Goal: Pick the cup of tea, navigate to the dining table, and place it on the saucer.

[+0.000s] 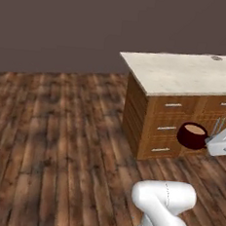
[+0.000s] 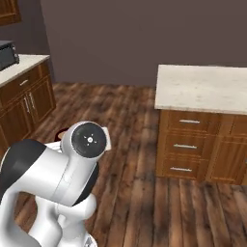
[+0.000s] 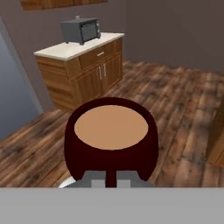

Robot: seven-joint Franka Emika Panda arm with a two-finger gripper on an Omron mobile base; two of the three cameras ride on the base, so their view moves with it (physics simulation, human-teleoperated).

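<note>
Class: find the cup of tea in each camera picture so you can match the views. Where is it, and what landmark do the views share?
Left base view: cup of tea, right edge, before the table drawers.
Right base view: not identifiable.
Hand view: centre.
Shared landmark: wooden floor.

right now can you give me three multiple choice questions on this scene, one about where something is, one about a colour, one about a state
1. Where is the cup of tea?
A. on the dining table top
B. in the air in front of the dining table's drawers
C. on the floor

2. What colour is the liquid in the cup?
A. light tan
B. green
C. black

3. What state is the gripper in?
A. open and away from the cup
B. shut on the cup of tea
C. resting on the wall counter

Answers: 1 B, the left base view shows the cup off the floor, beside the dining table drawers. 2 A, the hand view shows a tan surface. 3 B, the gripper holds the cup at its side.
</note>
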